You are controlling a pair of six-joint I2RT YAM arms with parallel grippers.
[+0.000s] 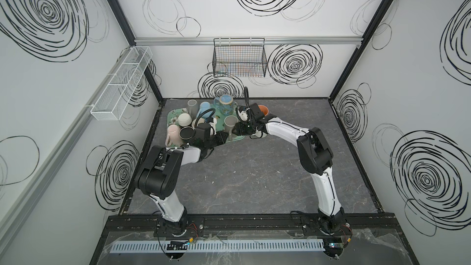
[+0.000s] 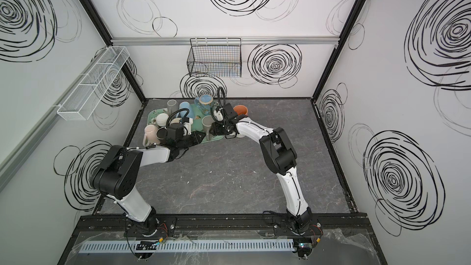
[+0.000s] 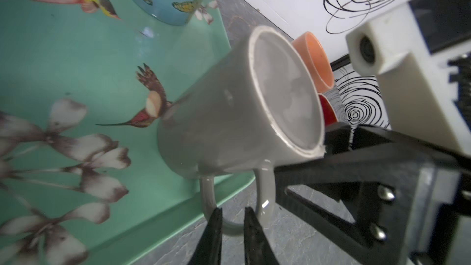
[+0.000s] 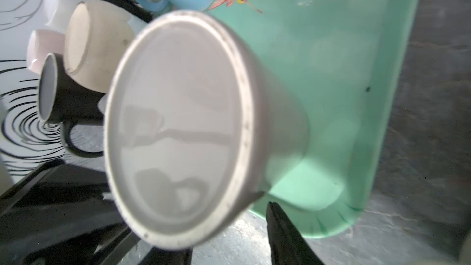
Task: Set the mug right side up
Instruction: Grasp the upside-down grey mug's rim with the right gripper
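A grey mug [image 1: 230, 122] [image 2: 207, 122] stands upside down near the front right corner of the green tray [image 1: 171, 117], its handle [image 3: 263, 195] sticking out over the tray's edge. My left gripper [image 3: 233, 221] [image 1: 225, 138] is slightly open at the outer curve of that handle. My right gripper [image 4: 226, 225] [image 1: 240, 130] is open, right beside the mug's upturned base [image 4: 175, 123]. One of its fingers [image 3: 334, 136] reaches the base rim; I cannot tell whether it touches.
The tray also carries a butterfly mug [image 1: 225, 103], a blue mug [image 1: 204, 107], white [image 1: 184, 119], pink [image 1: 173, 132] and black [image 1: 186, 133] mugs. An orange cup [image 1: 263, 110] stands on the table behind my right wrist. A wire basket [image 1: 239, 58] hangs on the back wall.
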